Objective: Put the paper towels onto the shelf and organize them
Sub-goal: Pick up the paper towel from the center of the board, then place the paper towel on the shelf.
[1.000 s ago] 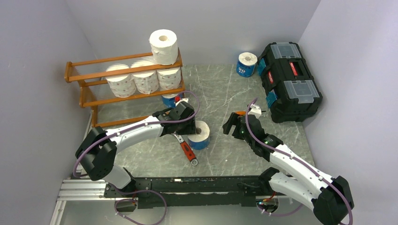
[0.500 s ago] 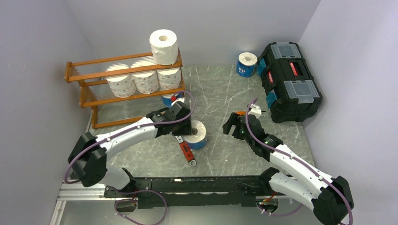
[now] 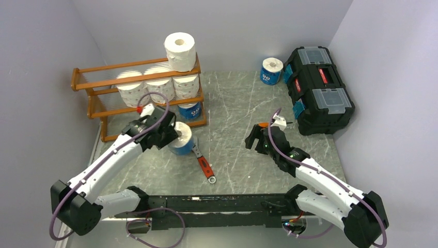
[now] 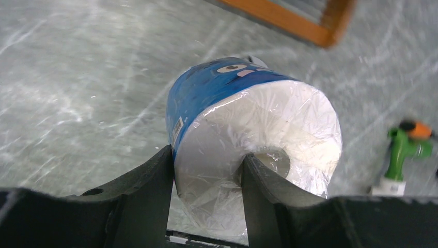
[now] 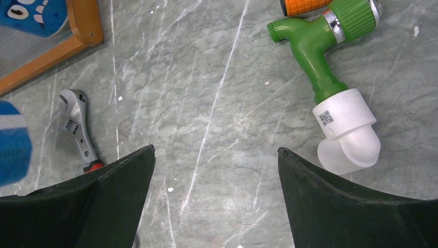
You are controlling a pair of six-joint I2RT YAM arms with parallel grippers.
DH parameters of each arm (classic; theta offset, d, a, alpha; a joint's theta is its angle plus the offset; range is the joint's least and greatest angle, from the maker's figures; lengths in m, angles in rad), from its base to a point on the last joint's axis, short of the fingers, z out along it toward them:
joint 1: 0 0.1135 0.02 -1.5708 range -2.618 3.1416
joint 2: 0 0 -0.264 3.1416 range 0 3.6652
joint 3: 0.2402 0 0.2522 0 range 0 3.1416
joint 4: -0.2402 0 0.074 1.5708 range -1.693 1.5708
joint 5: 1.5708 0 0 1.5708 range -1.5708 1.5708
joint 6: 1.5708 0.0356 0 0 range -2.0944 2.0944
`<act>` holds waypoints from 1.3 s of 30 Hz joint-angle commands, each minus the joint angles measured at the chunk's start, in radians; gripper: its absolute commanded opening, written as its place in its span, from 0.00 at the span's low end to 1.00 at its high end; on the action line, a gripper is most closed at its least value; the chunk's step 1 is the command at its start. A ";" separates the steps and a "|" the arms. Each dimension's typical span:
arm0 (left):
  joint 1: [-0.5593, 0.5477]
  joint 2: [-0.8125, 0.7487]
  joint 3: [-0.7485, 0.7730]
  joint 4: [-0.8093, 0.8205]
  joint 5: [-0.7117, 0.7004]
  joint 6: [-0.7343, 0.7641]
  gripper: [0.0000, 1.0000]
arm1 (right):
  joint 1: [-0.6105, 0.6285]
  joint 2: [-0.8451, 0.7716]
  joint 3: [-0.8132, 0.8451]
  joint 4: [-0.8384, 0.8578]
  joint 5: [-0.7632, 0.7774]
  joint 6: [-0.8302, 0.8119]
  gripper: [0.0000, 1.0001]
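Observation:
My left gripper (image 3: 173,135) is shut on a blue-wrapped paper towel roll (image 3: 183,139), one finger (image 4: 261,178) in its core and one on its outer side; it holds the roll (image 4: 253,134) just in front of the orange-brown shelf (image 3: 98,80). On the shelf, three printed white rolls (image 3: 155,85) sit on the middle tier, a plain white roll (image 3: 180,50) stands on top at the right end, and a blue roll (image 3: 190,110) sits on the bottom tier. Another blue roll (image 3: 271,71) stands at the back by the toolbox. My right gripper (image 3: 256,139) is open and empty.
A black toolbox (image 3: 319,89) with teal-blue latches stands at the right. A red-handled wrench (image 3: 205,165) lies on the table, also seen in the right wrist view (image 5: 76,126). A green hose fitting with white elbow (image 5: 330,88) lies by my right gripper.
My left gripper has lifted the blue roll off the table beside the wrench and carried it left and back toward the shelf's lower right corner. The right arm has not moved.

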 commanded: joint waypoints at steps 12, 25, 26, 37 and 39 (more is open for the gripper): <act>0.322 -0.116 -0.074 -0.022 -0.047 -0.325 0.00 | -0.004 -0.001 -0.006 0.030 -0.010 -0.022 0.90; 0.382 0.052 0.010 0.029 -0.016 -0.334 0.00 | -0.004 0.014 -0.022 0.052 -0.042 -0.012 0.90; 0.385 0.059 0.021 0.029 -0.021 -0.334 0.00 | -0.003 0.015 -0.022 0.053 -0.042 -0.012 0.90; 0.392 0.160 0.089 0.079 -0.018 -0.337 0.00 | -0.003 0.049 -0.025 0.074 -0.048 -0.013 0.90; 0.394 0.175 0.083 0.102 -0.015 -0.342 0.00 | -0.004 0.052 -0.021 0.073 -0.046 -0.018 0.90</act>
